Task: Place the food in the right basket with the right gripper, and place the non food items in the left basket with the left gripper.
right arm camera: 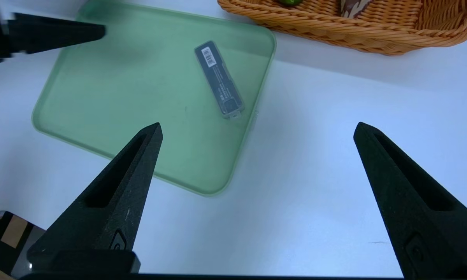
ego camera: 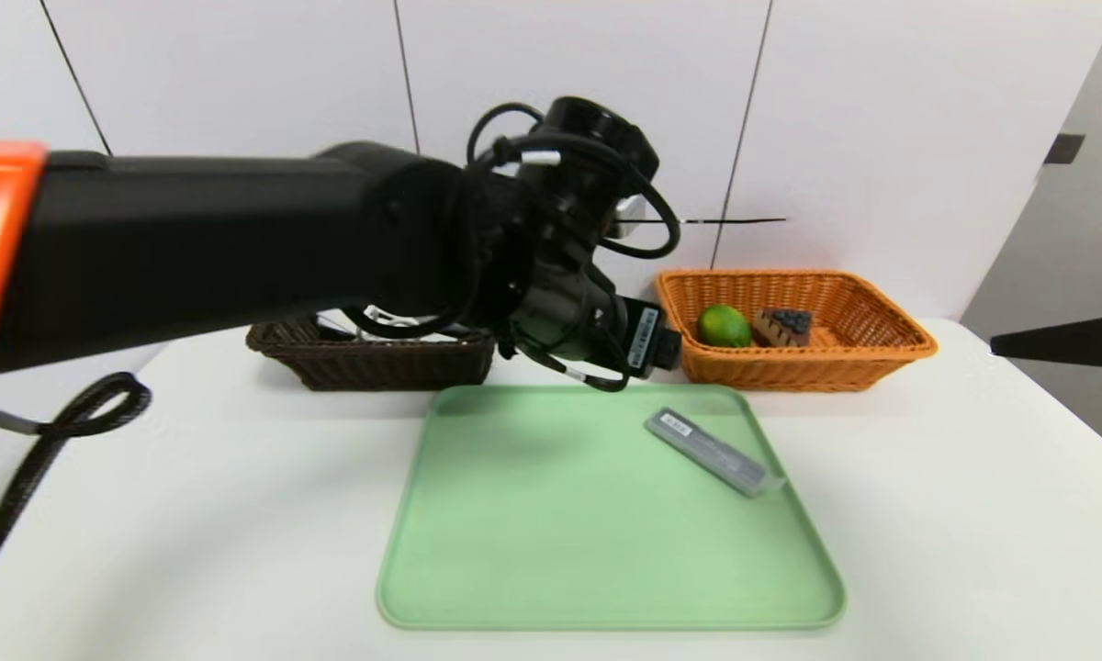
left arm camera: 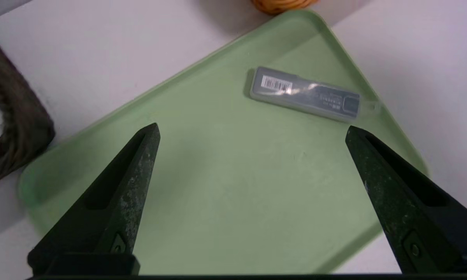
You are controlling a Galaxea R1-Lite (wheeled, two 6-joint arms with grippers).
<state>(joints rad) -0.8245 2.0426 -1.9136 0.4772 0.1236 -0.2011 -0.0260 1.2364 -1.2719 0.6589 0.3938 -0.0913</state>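
- Leftmost, my left arm reaches across a white table point(ego camera: 927, 514) backed by a white panelled wall point(ego camera: 882, 119); my left gripper point(left arm camera: 251, 132) hangs wide open over the tray, grasping nothing.
- One dark brown basket point(ego camera: 367, 363) sits at the table's back left.
- One green tray point(ego camera: 597, 542) lies in the middle, carrying one grey slim case point(ego camera: 712, 452) near its right rim.
- One orange basket point(ego camera: 872, 353) at back right holds one lime point(ego camera: 724, 326) and one brown cake piece point(ego camera: 782, 328).
- My right gripper point(right arm camera: 257, 128) hovers released over bare table right of the tray.
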